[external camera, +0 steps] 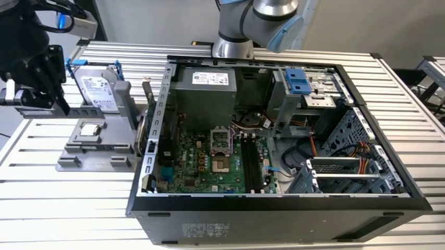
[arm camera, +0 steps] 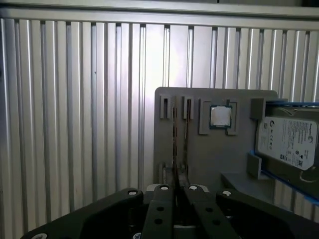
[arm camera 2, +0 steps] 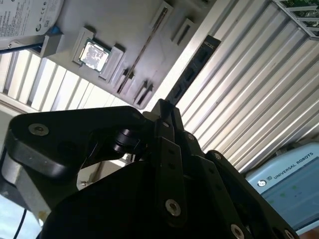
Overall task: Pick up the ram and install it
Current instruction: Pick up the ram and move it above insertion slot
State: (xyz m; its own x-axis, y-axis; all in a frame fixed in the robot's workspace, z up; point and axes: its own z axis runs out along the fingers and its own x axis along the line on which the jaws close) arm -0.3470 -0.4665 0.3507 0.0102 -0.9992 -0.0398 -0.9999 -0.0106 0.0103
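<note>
Gripper [arm camera 2: 164, 107]: jaws clenched on the ram [arm camera 2: 194, 67], which sticks out past the tips.
Tray [arm camera: 199, 154]: gray, just beyond the tips; holds a chip [arm camera: 220, 116] and a hard drive [arm camera: 286, 142] farther off to one side.
Table [arm camera: 75, 124]: slatted, under the tray.
Computer case [external camera: 278, 204]: open, well apart from the jaws, with the board's black slots [external camera: 254, 161] inside.

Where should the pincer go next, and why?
Probably across to the open computer case. The pincer looks shut on the ram, above the grey holder, and the black slots are inside that case.

Two rams [arm camera 2: 192, 69] — one processor [arm camera 2: 94, 54], one drive [arm camera: 286, 142]
</note>
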